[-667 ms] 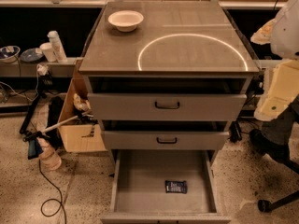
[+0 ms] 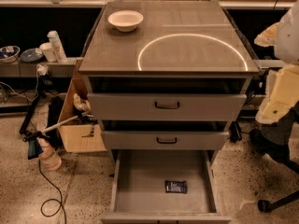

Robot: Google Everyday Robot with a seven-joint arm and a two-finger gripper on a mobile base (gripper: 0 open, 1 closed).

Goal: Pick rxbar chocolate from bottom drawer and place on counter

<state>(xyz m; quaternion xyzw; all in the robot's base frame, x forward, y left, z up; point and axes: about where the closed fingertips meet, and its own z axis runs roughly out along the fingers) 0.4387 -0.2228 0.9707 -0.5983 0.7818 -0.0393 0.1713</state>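
Observation:
The rxbar chocolate (image 2: 175, 186), a small dark flat bar, lies on the floor of the open bottom drawer (image 2: 145, 181), right of middle and near the front. The counter (image 2: 112, 50) above it carries a large thin white circle. Pale fingers of my gripper (image 2: 280, 94) show at the right edge, beside the cabinet at the height of the upper drawers. The gripper itself is only partly in view.
A white bowl (image 2: 125, 20) sits on the counter's back left. Two upper drawer fronts with black handles (image 2: 167, 106) stand slightly ajar. A cardboard box (image 2: 79, 129), a spray bottle (image 2: 46, 155) and cables are on the floor left. A dark chair base (image 2: 275, 148) is at the right.

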